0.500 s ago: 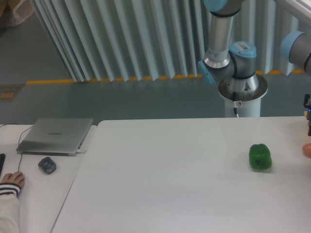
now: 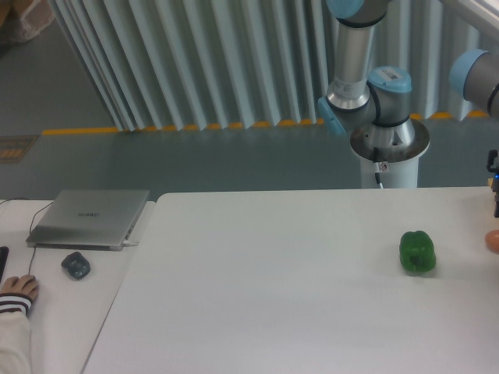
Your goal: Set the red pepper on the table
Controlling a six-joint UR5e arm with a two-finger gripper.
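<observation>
The red pepper is out of view. The large white table (image 2: 257,288) fills the lower middle and right of the camera view. The arm's base (image 2: 387,144) stands behind the table's far edge, and its upper links (image 2: 355,54) run up and out of frame to the right. A sliver of dark hardware (image 2: 495,183) shows at the right edge above the table. The gripper's fingers lie outside the frame.
A green bell pepper (image 2: 417,252) lies on the table at the right. A small orange-pink rounded object (image 2: 493,240) is cut off by the right edge. On the narrower desk at left are a closed laptop (image 2: 88,217), a mouse (image 2: 76,266) and a person's hand (image 2: 17,288).
</observation>
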